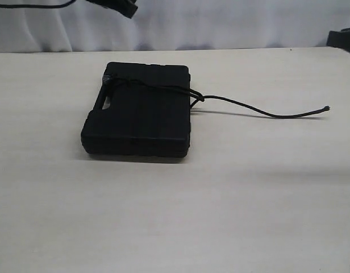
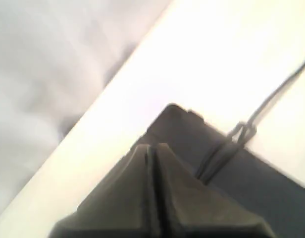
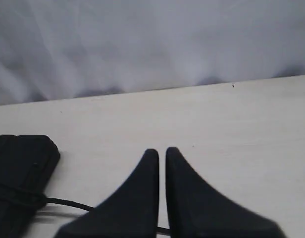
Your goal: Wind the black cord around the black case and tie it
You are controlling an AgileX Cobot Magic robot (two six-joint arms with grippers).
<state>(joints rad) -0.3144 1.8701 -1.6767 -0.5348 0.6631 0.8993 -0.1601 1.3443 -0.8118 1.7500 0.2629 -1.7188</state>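
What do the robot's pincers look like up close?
Each ends in two smooth, pointed wedge fingers. The left gripper looks dark grey-brown in its blurred view; the right gripper is matte black with curved edges. A thin black cable runs near the left arm. No markings show.

A pale wood-grain table (image 1: 175, 216) meets a white draped backdrop (image 1: 220, 23).

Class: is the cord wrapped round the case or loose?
Wrapped: the cord crosses the case top, knotted at its edge; one end trails on the table.
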